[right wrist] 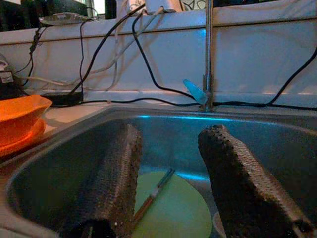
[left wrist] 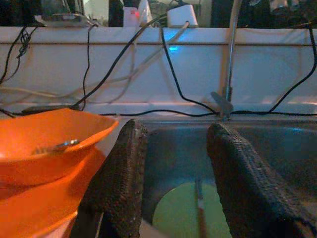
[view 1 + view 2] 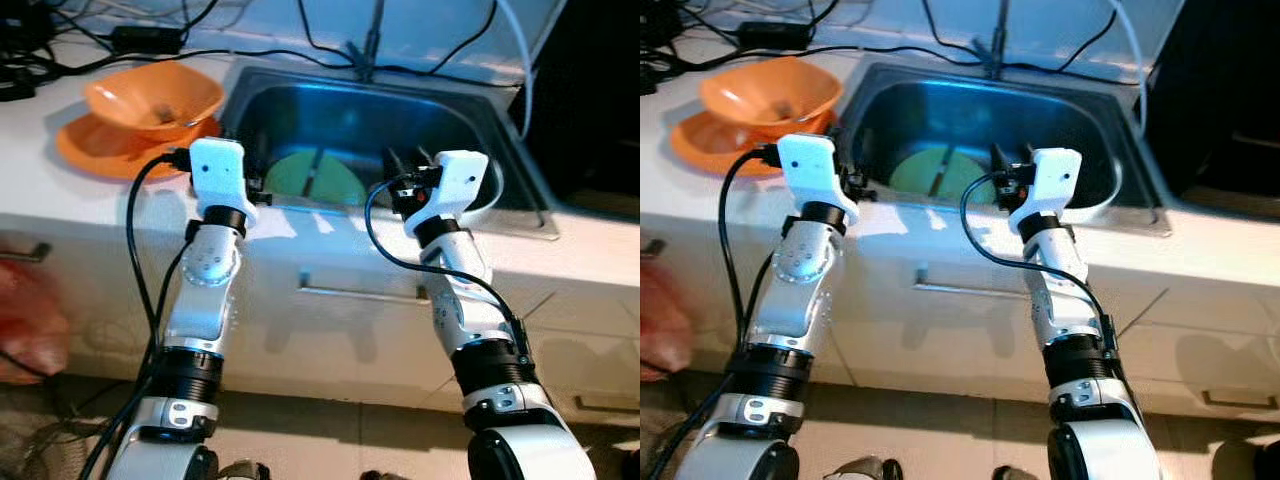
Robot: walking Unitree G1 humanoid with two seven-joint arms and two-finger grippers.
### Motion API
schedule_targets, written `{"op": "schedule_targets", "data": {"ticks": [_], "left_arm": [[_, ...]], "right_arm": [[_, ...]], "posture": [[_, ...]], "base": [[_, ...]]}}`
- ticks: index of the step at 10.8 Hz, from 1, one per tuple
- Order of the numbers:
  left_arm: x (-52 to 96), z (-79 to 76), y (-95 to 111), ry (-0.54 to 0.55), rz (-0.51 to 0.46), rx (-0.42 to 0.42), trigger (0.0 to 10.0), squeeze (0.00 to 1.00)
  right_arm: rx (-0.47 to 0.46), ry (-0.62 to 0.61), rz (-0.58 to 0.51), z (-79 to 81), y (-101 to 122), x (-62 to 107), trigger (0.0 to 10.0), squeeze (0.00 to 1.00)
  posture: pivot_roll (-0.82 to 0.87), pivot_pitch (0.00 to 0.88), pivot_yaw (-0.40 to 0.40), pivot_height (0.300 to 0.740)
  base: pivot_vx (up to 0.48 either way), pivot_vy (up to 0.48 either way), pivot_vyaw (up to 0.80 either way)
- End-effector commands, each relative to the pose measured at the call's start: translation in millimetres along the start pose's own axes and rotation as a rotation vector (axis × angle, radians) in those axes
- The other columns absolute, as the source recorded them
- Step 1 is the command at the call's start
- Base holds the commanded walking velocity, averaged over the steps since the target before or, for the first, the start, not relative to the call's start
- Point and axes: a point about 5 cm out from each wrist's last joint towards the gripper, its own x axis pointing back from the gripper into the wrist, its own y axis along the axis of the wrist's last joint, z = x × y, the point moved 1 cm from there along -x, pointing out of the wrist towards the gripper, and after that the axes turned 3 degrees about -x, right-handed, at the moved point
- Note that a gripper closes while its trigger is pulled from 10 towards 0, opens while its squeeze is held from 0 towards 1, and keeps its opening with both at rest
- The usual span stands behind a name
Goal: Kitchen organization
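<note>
White countertop [image 3: 90, 205] with a steel sink [image 3: 500, 130] set into it, drawers below, black cables along the back wall. We see both arms raised at the sink's front edge. Left gripper [image 2: 173, 173] sits at the near left corner of the basin, fingers [image 2: 121, 183] apart, nothing between them. Right gripper [image 1: 168, 173] hangs over the front rim further right, fingers [image 1: 237, 178] also spread and empty. Ahead of and below both grippers, a green plate [image 3: 315, 180] lies flat on the sink bottom, with a thin stick-like utensil [image 1: 153, 193] lying across it; we can't tell what kind. Tap [image 1: 208, 54] stands at the back of the basin, beyond the grippers. Off to the left gripper's left, on the counter, an orange bowl [image 3: 155, 97] sits on an orange plate [image 3: 95, 150], a metal spoon [image 2: 54, 147] resting inside the bowl. White curved object [image 3: 495, 195] just right of the right gripper, inside the sink, unclear what.
</note>
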Motion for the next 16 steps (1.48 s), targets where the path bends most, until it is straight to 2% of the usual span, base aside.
{"op": "schedule_targets", "data": {"ticks": [1, 4, 8, 14, 16], "left_arm": [[-0.2, -5.5, 1.6, -0.022, 0.002, -0.005, 10.0, 0.0], [0.0, -6.0, 0.7, -0.026, 0.009, -0.003, 10.0, 0.0], [0.5, -5.6, -0.6, -0.026, 0.021, -0.008, 10.0, 0.0], [0.3, -6.0, 0.6, -0.032, 0.012, -0.028, 10.0, 0.0], [-0.2, -5.9, 5.6, -0.022, -0.02, -0.023, 10.0, 0.0]], "right_arm": [[-0.003, -0.016, 0.005, -4.2, -0.7, 1.6, 10.0, 0.0], [-0.007, -0.018, 0.008, -3.8, -1.5, 1.9, 10.0, 0.0], [-0.009, -0.021, 0.01, -3.7, -2.3, 3.0, 10.0, 0.0], [-0.013, -0.023, 0.012, -3.2, -3.4, 2.9, 10.0, 0.0], [-0.014, -0.021, 0.009, -2.8, -2.5, 2.4, 10.0, 0.0]], "posture": [[0.05, 0.109, -0.056, 0.74], [0.05, 0.113, -0.055, 0.74], [0.05, 0.118, -0.053, 0.74], [0.05, 0.114, -0.05, 0.74], [0.05, 0.106, -0.049, 0.74]], "base": [[0.0, 0.0, 0.0], [0.0, 0.0, 0.0], [0.0, 0.408, 0.0], [0.0, 0.0, 0.0], [0.0, 0.0, 0.0]]}}
